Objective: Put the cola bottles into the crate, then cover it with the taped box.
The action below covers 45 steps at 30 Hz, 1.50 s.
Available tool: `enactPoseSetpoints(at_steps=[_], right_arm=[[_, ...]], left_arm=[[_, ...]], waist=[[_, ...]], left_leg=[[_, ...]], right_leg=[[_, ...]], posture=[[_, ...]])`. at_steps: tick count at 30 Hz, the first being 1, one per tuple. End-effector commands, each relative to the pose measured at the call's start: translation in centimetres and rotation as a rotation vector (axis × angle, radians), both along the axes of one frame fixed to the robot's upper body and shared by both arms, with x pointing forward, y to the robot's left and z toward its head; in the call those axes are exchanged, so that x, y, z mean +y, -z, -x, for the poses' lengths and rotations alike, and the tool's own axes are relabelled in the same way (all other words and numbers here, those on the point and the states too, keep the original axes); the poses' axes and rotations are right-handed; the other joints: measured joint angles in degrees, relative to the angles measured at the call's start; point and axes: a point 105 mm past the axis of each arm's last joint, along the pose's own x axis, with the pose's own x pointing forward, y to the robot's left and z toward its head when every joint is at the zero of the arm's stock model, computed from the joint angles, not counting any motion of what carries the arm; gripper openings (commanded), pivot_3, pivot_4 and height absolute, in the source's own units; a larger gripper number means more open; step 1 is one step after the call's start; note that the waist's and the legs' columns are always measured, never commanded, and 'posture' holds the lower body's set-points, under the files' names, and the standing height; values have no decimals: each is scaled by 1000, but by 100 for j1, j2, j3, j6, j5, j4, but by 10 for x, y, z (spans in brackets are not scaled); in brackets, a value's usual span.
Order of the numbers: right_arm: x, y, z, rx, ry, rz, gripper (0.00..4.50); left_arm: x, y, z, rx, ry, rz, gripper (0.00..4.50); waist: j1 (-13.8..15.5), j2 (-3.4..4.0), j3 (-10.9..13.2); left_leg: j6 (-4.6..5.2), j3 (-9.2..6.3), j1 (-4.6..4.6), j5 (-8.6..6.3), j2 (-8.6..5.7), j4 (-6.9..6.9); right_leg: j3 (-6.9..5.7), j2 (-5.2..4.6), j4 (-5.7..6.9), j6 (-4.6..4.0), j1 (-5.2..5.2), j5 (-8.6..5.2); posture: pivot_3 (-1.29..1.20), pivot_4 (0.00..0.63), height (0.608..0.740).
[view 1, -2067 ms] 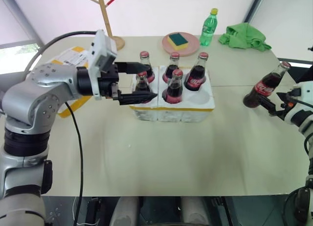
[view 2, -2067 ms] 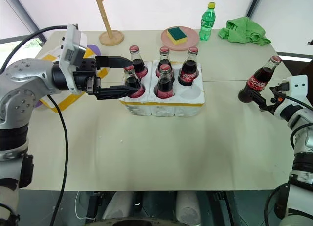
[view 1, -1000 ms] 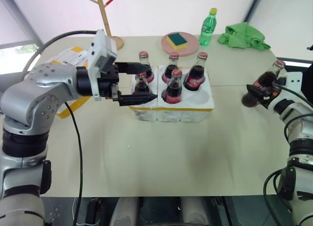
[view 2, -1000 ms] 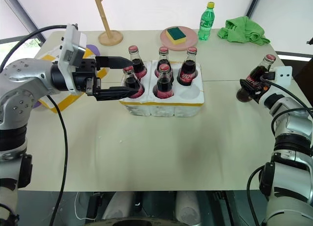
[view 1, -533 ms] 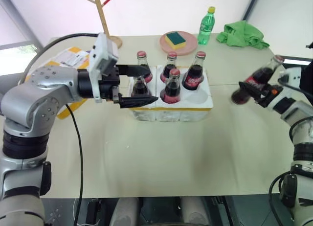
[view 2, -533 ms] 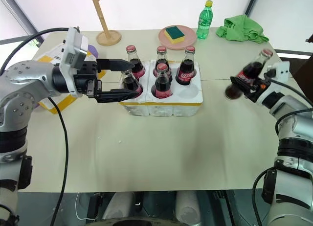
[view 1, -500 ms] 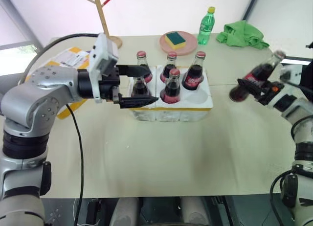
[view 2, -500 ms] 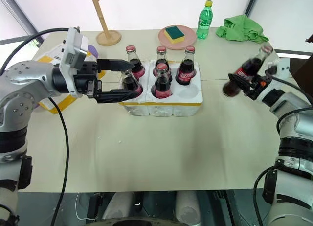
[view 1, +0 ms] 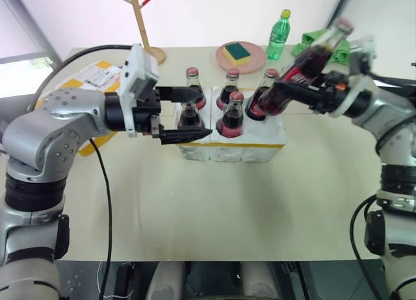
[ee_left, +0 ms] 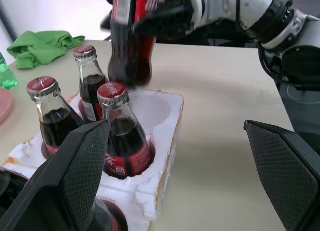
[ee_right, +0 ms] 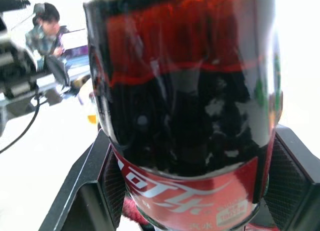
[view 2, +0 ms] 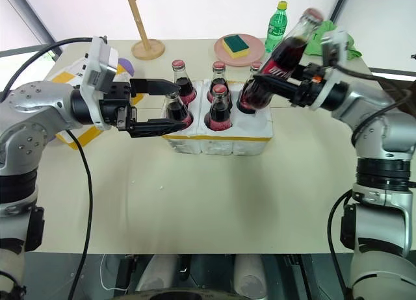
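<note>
Left pincer [view 1: 192, 112] agape, right pincer [view 1: 286, 92] clamped.

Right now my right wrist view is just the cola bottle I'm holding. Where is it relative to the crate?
Observer: The held cola bottle hangs tilted in the right gripper, with its base over the right end of the crate.
Operator: Which well is free?
Observer: The front-right well. The other five cola bottles fill the rest.
Operator: Is anything in my way?
Observer: The left gripper stands open around the front-left bottle, away from the free well.
</note>
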Motion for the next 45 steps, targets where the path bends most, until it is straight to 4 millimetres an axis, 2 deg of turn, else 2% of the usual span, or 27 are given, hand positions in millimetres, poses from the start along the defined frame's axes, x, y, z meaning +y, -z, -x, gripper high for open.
enactPoseSetpoints(at_steps=[1, 11, 15, 20, 27, 31, 33, 40, 42, 43, 44, 45], right_arm=[[6, -9, 5, -97, -32, 59, 2866], [25, 31, 6, -45, -123, 217, 2866], [31, 45, -7, -66, -105, 315, 2866], [30, 57, -18, -88, -97, 411, 2866], [26, 63, -23, -63, -93, 437, 2866], [16, 33, -23, -79, -73, 353, 2866], [14, 28, -23, -72, -65, 340, 2866], [19, 53, -26, -13, -53, 379, 2866], [20, 55, -26, -7, -47, 377, 3922], [20, 55, -26, -9, -43, 376, 4268], [20, 55, -27, -11, -38, 374, 4472], [20, 54, -27, -18, -34, 374, 4472]], left_arm=[[5, -10, 6, -56, -15, 6, 4500], [7, -11, 6, -56, -34, 8, 4500], [7, -11, 5, -57, -34, 9, 4500], [7, -12, 4, -60, -35, 12, 4500], [8, -12, 4, -66, -42, 15, 4500], [11, -12, 4, -64, -54, 16, 4500], [10, -11, 4, -62, -53, 16, 4500], [7, -10, 4, -62, -43, 20, 4500], [6, -11, 4, -63, -40, 20, 4500], [6, -11, 4, -63, -39, 20, 4500], [6, -11, 4, -63, -39, 20, 4500], [7, -10, 4, -63, -39, 19, 4500]], waist=[[-3, 0, 0], [-18, -2, -1], [-52, -2, -1], [-145, -9, -5], [-171, -18, -10], [-157, -16, -9], [-152, -16, -9], [-139, -18, -8], [-141, -18, -8], [-141, -18, -8], [-142, -18, -8], [-143, -18, -8]], left_leg=[[0, 0, 0, 0, 0, 0], [0, 0, 1, 0, 0, 2], [0, 0, 4, 0, 1, 0], [-1, -1, 21, 1, 4, 6], [-7, -2, 46, 5, 5, 13], [-7, 3, 29, 5, 5, 11], [-7, 4, 18, 5, 6, 10], [-7, 18, 10, 5, 5, 10], [-7, 18, 12, 5, 5, 12], [-8, 18, 13, 5, 5, 12], [-8, 19, 13, 5, 5, 12], [-8, 19, 13, 5, 5, 12]], right_leg=[[0, 0, 0, 0, 0, 0], [0, 0, 0, 0, 1, 0], [0, 1, 2, 0, 1, 0], [1, 4, 5, -1, 19, 1], [38, 26, 4, 4, 28, 14], [48, 28, 4, -13, 7, 28], [49, 29, 4, -5, -5, 34], [61, 29, 0, -1, -14, 36], [62, 29, 1, -1, -13, 36], [62, 30, 1, -1, -13, 36], [63, 30, 1, -1, -13, 36], [63, 30, 1, -1, -13, 37]], posture=[[0, 150, 740], [0, 150, 740], [0, 150, 740], [0, 150, 740], [0, 150, 740], [0, 150, 740], [0, 150, 740], [0, 150, 740], [0, 150, 740], [0, 150, 740], [0, 150, 740], [0, 150, 740]])
